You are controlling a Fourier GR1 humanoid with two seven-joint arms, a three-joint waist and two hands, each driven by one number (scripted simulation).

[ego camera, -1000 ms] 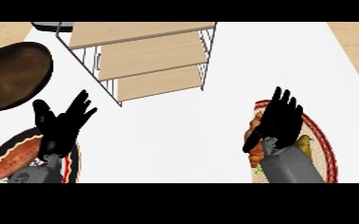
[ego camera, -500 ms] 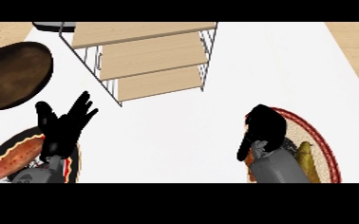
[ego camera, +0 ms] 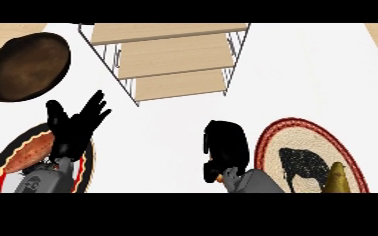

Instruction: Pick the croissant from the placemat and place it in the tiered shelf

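Hands: two — right hand (ego camera: 225, 142) fingers curled on croissant (ego camera: 215, 177) | left hand (ego camera: 74, 127) fingers spread — holding nothing

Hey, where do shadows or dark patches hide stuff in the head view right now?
Head view: flat, even light, no glare on the white counter; the black right hand reads as one dark shape, so whatever it may hold is mostly hidden; the left hand blots out part of the plate beneath it; the tiered shelf shows plainly.

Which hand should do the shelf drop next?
Right. The right hand is curled, seemingly round the croissant, just left of the placemat and below the shelf. The left hand is open over a plate at lower left.
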